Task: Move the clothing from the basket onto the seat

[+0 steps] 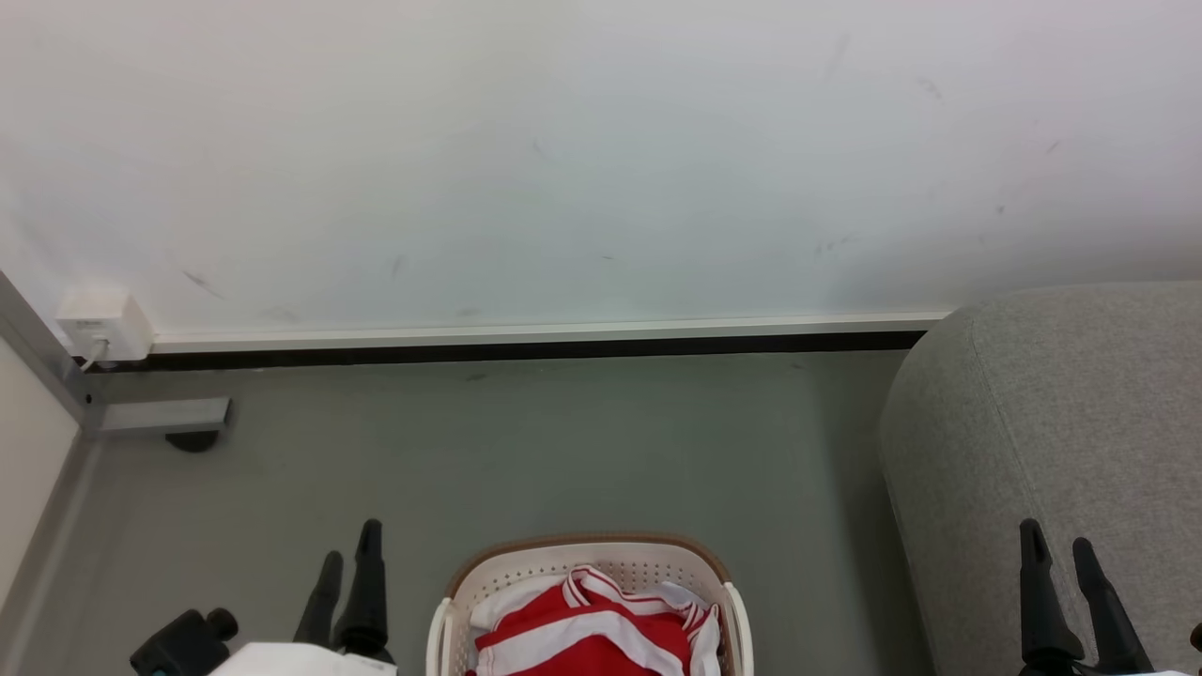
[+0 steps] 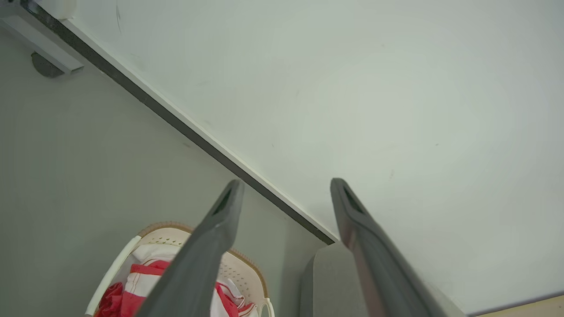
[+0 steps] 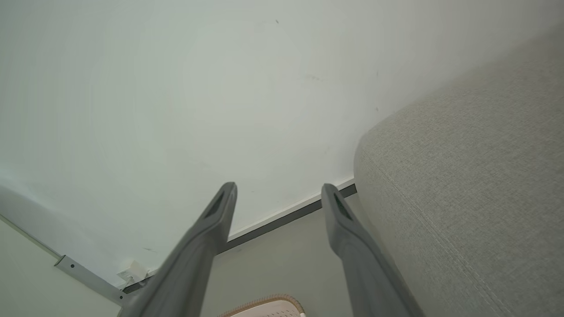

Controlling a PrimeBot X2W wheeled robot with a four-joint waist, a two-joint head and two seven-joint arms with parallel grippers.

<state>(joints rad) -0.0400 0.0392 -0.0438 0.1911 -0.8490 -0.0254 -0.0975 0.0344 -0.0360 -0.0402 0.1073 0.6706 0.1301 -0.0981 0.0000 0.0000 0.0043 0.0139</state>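
Red clothing (image 1: 587,634) with white stripes lies piled in the cream basket (image 1: 460,587) at the bottom middle of the head view. The grey seat (image 1: 1061,422) stands to its right. My left gripper (image 1: 350,556) is open, left of the basket, holding nothing. My right gripper (image 1: 1059,551) is open over the seat's near part, also holding nothing. The left wrist view shows the left gripper (image 2: 286,189) above the basket (image 2: 246,264), the clothing (image 2: 132,281) and a corner of the seat (image 2: 328,281). The right wrist view shows the right gripper (image 3: 278,193) beside the seat (image 3: 462,185), with the basket rim (image 3: 264,304) below.
A white wall (image 1: 601,160) with a dark baseboard (image 1: 526,351) runs across the back. A white socket box (image 1: 103,324) and a grey metal frame (image 1: 160,415) stand at the left. Grey floor (image 1: 563,451) lies between basket and wall.
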